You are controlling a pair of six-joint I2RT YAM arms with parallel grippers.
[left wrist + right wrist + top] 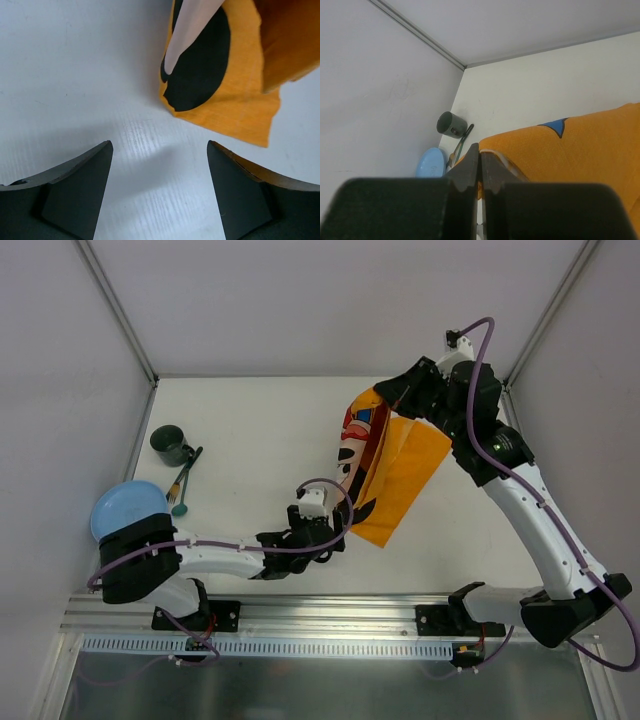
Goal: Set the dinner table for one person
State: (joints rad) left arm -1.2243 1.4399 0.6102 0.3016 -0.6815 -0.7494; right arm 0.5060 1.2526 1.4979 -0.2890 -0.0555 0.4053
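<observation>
The orange cartoon placemat [395, 475] hangs folded from my right gripper [385, 395], which is shut on its far edge and holds it above the white dinner table [250, 430]. In the right wrist view the orange cloth [560, 145] drapes over my closed fingers [470, 170]. The placemat's near corner [225, 95] rests on the table. My left gripper [160, 185] is open and empty, low over the table just short of that corner. A dark green cup [170, 445], a fork and spoon [183, 485] and a blue plate [125, 510] sit at the far left.
Grey walls enclose the table on the left, back and right. An aluminium rail [320, 615] runs along the near edge by the arm bases. The cup [451, 124] and plate [431, 162] also show in the right wrist view against the left wall.
</observation>
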